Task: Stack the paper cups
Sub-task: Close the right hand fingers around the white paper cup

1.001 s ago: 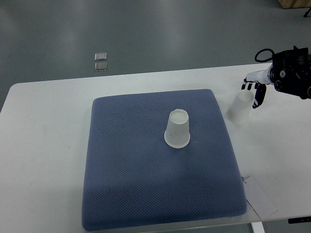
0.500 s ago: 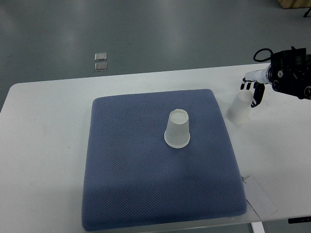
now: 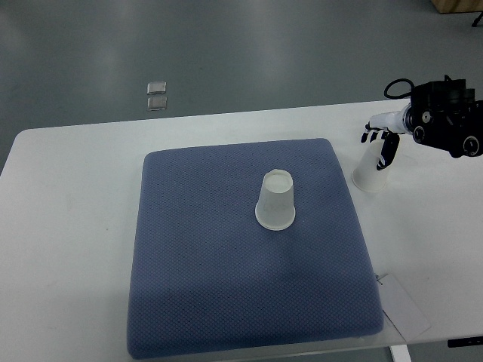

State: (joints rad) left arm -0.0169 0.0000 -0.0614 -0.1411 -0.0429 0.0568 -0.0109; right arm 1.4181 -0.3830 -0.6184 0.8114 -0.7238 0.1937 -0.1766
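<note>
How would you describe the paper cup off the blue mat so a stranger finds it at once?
Start at the blue mat on the white table. Just past its far right corner, an upside-down paper cup stands on bare table. Unlike the cup on the mat, the right hand is at its top.

A single overhead camera looks steeply down from the robot's side, taking in most of the white worktop (image 3: 68,226) and the grey floor (image 3: 264,53) beyond.

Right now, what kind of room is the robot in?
Probably a lab or workshop for testing robots. A plain white table stands on a bare grey floor, with only a blue mat and two upside-down paper cups laid out for the right hand.
</note>
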